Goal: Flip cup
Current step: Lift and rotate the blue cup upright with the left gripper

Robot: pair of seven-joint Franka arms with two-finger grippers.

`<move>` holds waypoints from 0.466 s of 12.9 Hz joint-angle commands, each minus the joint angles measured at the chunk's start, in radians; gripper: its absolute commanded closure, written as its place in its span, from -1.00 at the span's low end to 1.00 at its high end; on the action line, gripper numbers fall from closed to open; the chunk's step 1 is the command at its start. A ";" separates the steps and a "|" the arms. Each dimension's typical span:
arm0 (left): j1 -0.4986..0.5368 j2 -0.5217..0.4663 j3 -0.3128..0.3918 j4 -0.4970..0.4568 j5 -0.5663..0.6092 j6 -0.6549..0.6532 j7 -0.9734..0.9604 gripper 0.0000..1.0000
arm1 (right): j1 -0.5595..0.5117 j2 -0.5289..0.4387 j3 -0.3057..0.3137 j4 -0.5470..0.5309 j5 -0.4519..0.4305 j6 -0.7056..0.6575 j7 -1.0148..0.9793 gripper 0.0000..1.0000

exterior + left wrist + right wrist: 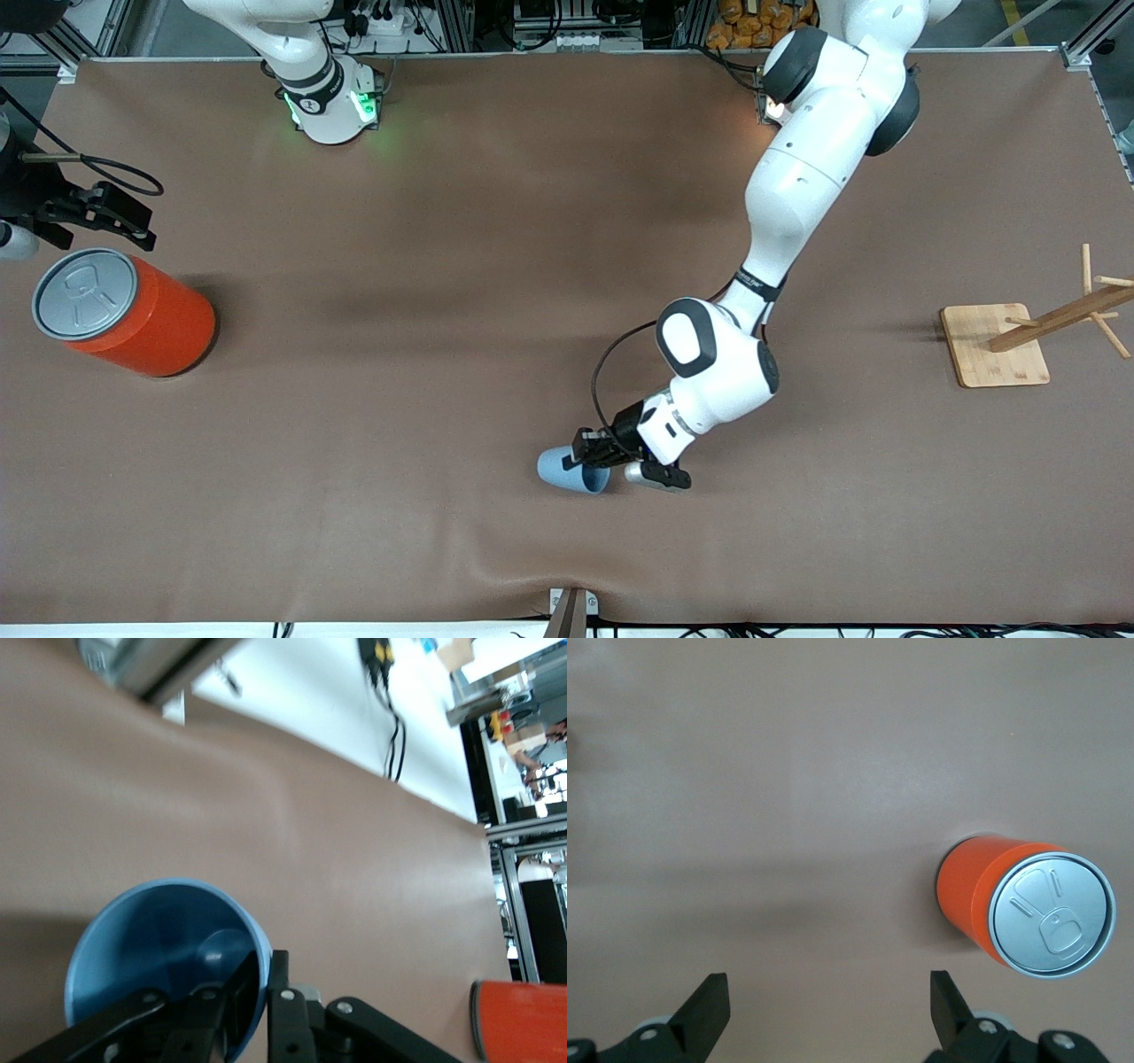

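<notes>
The light-blue cup (560, 467) is tipped on its side low over the table, in the part nearer the front camera, its open mouth toward my left gripper. My left gripper (592, 458) is shut on the cup's rim, one finger inside the mouth and one outside. In the left wrist view the cup (151, 948) shows its darker blue inside, with the rim pinched in my left gripper (266, 970). I cannot tell whether the cup touches the table. My right gripper (142, 226) waits open and empty beside the orange can; its wrist view shows my right gripper (828, 992) holding nothing.
A large orange can (133, 310) with a grey lid stands at the right arm's end; it also shows in the right wrist view (974, 895) and the left wrist view (523, 1019). A wooden peg stand (997, 346) sits at the left arm's end.
</notes>
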 commanded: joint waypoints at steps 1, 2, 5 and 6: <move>0.038 -0.162 0.006 -0.147 0.025 -0.007 0.007 1.00 | -0.024 -0.003 0.010 -0.002 0.023 -0.005 -0.021 -1.00; 0.061 -0.209 0.008 -0.197 0.030 -0.025 0.007 1.00 | -0.031 -0.003 0.010 -0.002 0.024 -0.005 -0.024 -1.00; 0.113 -0.462 0.043 -0.522 0.051 -0.030 0.010 1.00 | -0.037 -0.002 0.010 -0.004 0.023 0.001 -0.025 -1.00; 0.132 -0.543 0.045 -0.632 0.072 -0.031 0.013 1.00 | -0.037 0.002 0.010 -0.005 0.023 0.005 -0.025 -1.00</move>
